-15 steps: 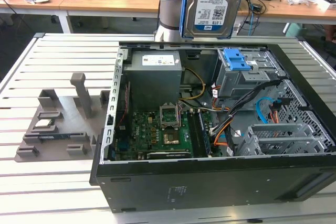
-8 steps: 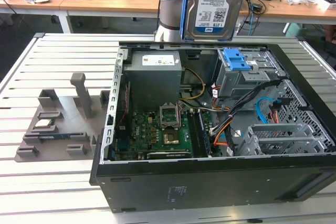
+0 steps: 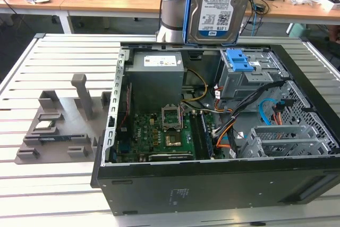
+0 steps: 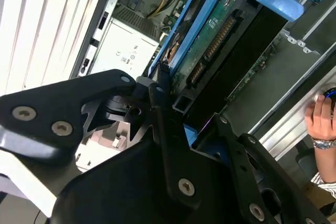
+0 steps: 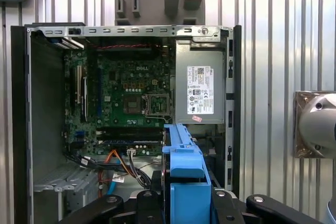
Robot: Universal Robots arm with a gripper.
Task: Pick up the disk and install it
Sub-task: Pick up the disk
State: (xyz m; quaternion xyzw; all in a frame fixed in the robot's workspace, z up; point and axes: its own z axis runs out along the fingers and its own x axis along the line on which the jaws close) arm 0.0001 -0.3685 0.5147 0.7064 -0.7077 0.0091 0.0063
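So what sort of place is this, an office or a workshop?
Probably a robotics lab or workshop: an open computer case lies on a slatted metal table, a robot arm holds a disk above it, and cluttered desks stand behind.

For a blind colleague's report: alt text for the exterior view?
The disk hangs upright above the open computer case, near its blue drive bay. A grey fixture lies on the slatted table at the exterior view's left.
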